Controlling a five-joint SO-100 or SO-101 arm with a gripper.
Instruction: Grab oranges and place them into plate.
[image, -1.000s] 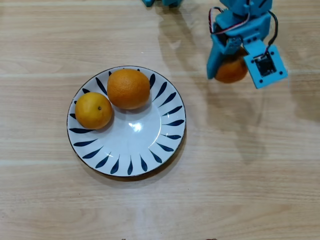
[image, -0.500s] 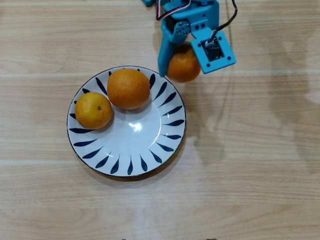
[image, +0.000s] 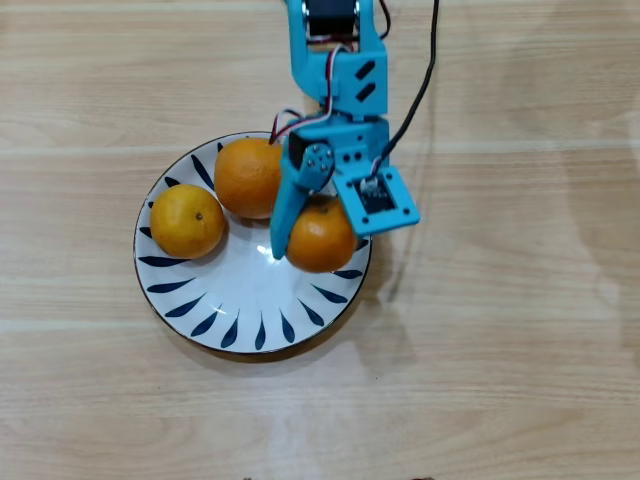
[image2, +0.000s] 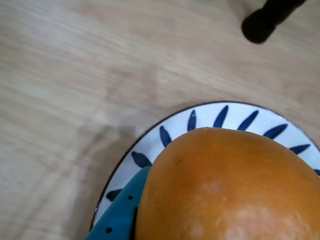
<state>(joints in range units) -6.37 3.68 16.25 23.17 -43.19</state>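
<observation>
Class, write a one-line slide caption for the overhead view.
Blue end effector holds the third orange over the plate, beside two oranges.

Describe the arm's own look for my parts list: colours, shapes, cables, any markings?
In the overhead view, the arm is bright blue printed plastic in blocky sections around black servos. The end effector has a long tapered blue finger on a round pivot, and a square blue plate beside it bears a small dark module. Thin red-and-white wires loop at the wrist; a black cable trails alongside. No markings are visible.
</observation>
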